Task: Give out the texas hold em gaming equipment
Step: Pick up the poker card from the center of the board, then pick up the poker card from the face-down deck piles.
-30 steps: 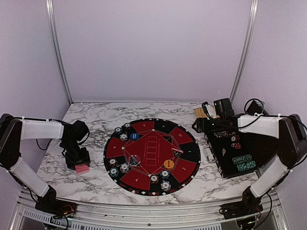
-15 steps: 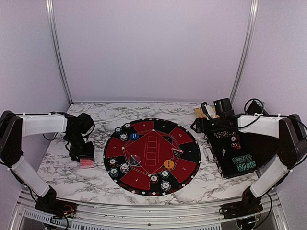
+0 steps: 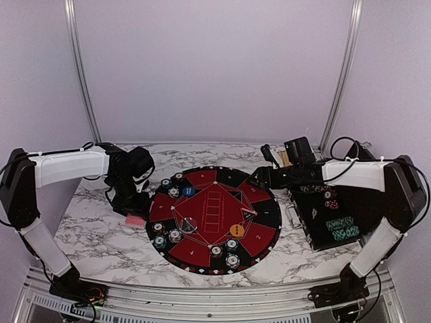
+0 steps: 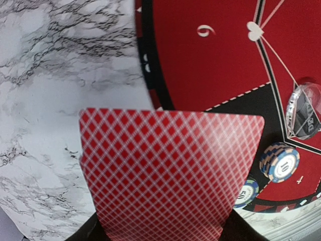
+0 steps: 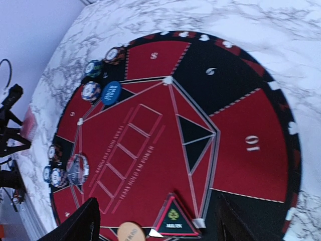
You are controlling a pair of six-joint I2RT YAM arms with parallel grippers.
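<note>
We note left pincer (image 3: 135, 210) part-closed on the red lattice-backed playing cards (image 4: 170, 165), held beside the round black-and-red mat (image 3: 202, 180), presumably for dealing; right pincer (image 3: 260, 179) gapes wide, empty.

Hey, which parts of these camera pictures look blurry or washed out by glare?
Left wrist view: the card close to the lens is soft, the mat behind it sharper, and the clear button catches glare. Right wrist view: the dark fingers at the bottom edge are blurred, the mat clearer. Top view: even, soft light, no hard shadows.
</note>
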